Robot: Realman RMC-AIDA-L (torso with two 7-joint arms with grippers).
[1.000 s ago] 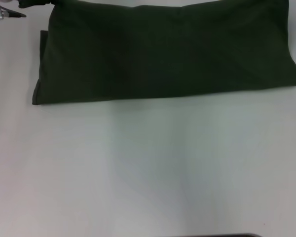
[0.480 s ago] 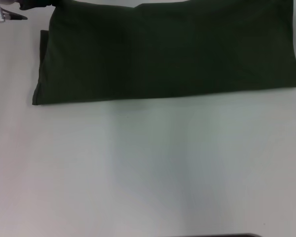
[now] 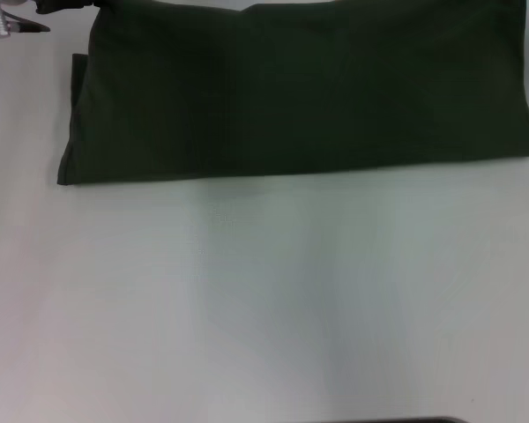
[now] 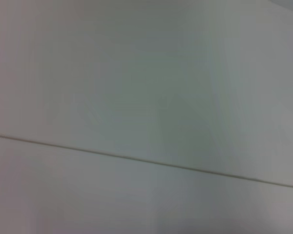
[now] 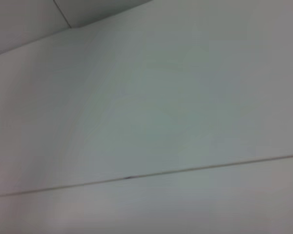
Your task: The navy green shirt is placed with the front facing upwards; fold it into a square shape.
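Navy green shirt (image 3: 300,92), folded band, lettering hidden

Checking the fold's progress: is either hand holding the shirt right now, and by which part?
Most likely one hand, by its far edge; whether the other holds it too cannot be told. The navy green shirt lies folded on the table; one hand is partly visible.

A plain white table (image 3: 264,308) is seen; the navy green shirt (image 3: 300,97), folded into a long band, is on its far part, its far edge held up.
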